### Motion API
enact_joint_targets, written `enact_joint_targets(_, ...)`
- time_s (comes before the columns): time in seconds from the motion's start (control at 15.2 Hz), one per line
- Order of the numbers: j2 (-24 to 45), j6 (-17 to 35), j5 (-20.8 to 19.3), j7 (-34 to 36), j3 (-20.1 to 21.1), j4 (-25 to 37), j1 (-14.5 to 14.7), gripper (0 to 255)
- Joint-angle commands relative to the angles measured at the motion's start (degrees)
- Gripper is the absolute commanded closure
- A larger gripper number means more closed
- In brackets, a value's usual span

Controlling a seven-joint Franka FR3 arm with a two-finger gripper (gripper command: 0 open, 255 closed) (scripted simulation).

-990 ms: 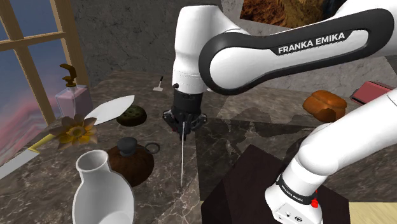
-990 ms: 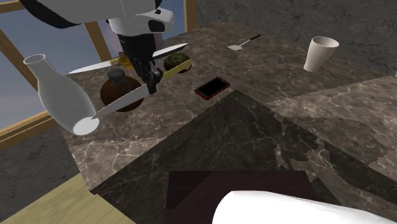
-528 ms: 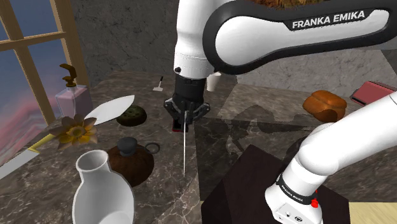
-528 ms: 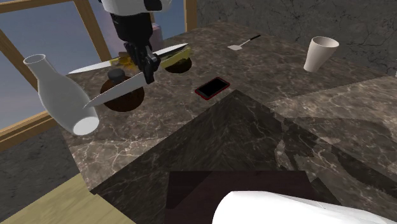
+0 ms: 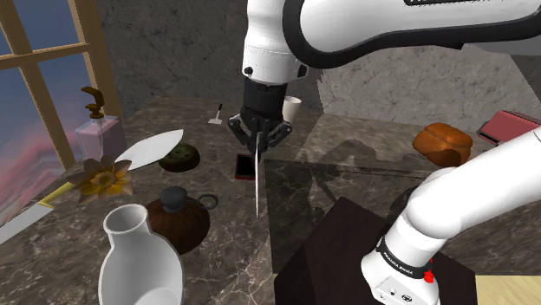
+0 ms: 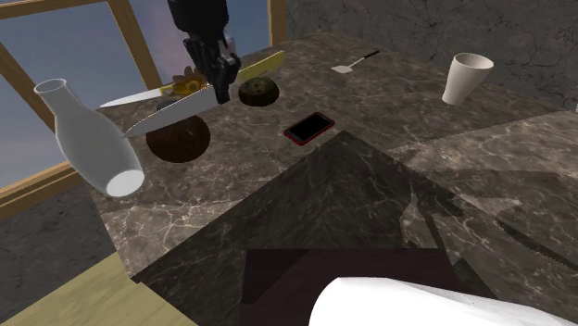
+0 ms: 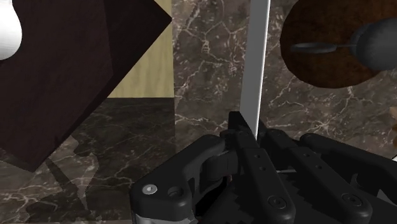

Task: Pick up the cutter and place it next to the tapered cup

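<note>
Fingers: We read the gripper (image 5: 258,137) as closed on the handle of the knife (image 5: 258,186). In the wrist view the black fingers clasp it and the blade runs straight out from between them.
Knife position: Held in the air above the counter (image 6: 370,120). It is at the centre of the shoulder view with the blade pointing down, and at the upper left of the second exterior view with the blade slanting toward the lower left.
Cup position: The white cup (image 6: 466,77) stands upright at the upper right of the second exterior view, well apart from the knife.
Risk, carry height: The long blade hangs near the brown pot (image 6: 178,141) and the white vase (image 6: 88,139). We judge that a low or swinging carry could strike them, or the phone (image 6: 308,127) lying along the way.
Risk, grip: The hold is at the handle end only, so a sharp turn could twist the blade in the fingers.
Risk, set-down: We expect the cup to tip easily, so a blade swung in close could knock it over.
Surface: Dark veined stone.
Room: A wooden-framed window (image 5: 35,104) at the left of the shoulder view shows a dusk sky. A dark stone wall stands behind the counter.
</note>
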Motion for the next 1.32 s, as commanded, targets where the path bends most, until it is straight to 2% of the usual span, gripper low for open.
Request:
enact_joint_targets(0.0,-0.37,0.06,-0.53,-2.64,-2.09,-0.88,-0.61,255)
enact_joint_targets(0.66,1.18,1.38,-5.01,-15.88,-12.0,-2.6,-5.57,255)
enact_joint_targets(1.25,7.61,2.77,-9.95,-26.02,-19.03,1.31,-11.04,255)
